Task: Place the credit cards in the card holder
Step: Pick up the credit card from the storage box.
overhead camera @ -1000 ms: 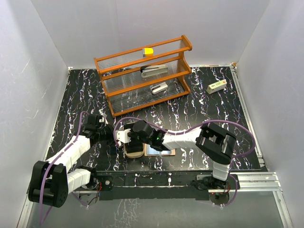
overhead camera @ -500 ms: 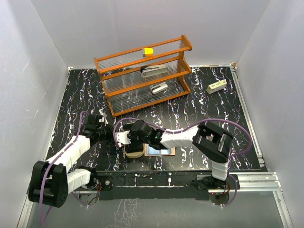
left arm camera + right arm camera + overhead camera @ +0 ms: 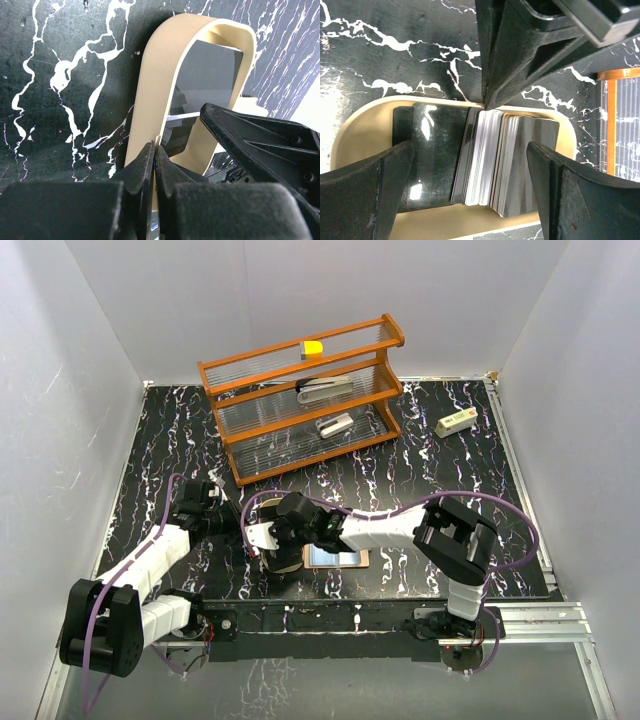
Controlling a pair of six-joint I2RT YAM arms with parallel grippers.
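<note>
Opened wider than a second ago, the right gripper [image 3: 475, 172] straddles the credit cards [image 3: 520, 165], stacked inside the card holder [image 3: 360, 127] at the near edge of the table [image 3: 450, 460]. The left gripper [image 3: 154, 150] pinches the holder's rim; lifting the right arm straight up should avoid dragging cards.

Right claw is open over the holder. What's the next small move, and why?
Probably lift the right claw straight up. Its jaws stand wide open either side of the credit cards, which already sit stacked inside the card holder. The left claw pinches the holder's rim, steadying it.
</note>
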